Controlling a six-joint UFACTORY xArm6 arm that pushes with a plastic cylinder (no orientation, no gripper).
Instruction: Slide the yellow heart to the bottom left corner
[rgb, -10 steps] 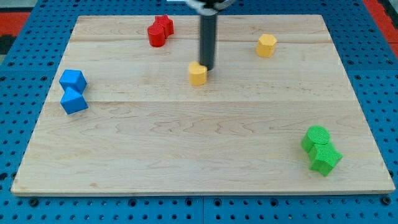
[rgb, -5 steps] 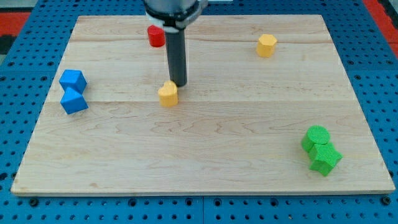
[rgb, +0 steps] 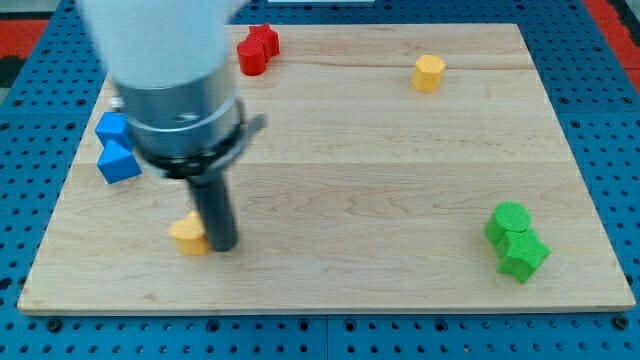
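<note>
No jaws on this rig, so nothing is clenched or released; I work with a bare rod, and my tip (rgb: 223, 247) sits touching the right side of the yellow heart (rgb: 188, 237), the rod partly covering that side of it.

Taking the yellow heart as my landmark, largest first: the counter (rgb: 400, 200) spreads around it, and its bottom left corner lies down and to the left of the heart, still some way off, so I judge the slide is well along but unfinished. The green blocks (rgb: 515, 240) sit far to the heart's right, two of them touching. The two blue blocks (rgb: 117, 147) stand above and to the left of the heart, partly behind the arm. The red block (rgb: 256, 49) is far above and slightly right. The yellow hexagon block (rgb: 428, 73) is far up and to the right.

What could go wrong, in my judgement: my tip bears on the heart's right side, not its upper right, so a push from here may send it straight left instead of down toward the corner. An off-centre push could spin it and let it slip past the tip. Near the corner, an overshoot could tip it off the counter's edge.

As to heading, the heart is small and half hidden; I cannot tell where its point faces, nor its long axis.
</note>
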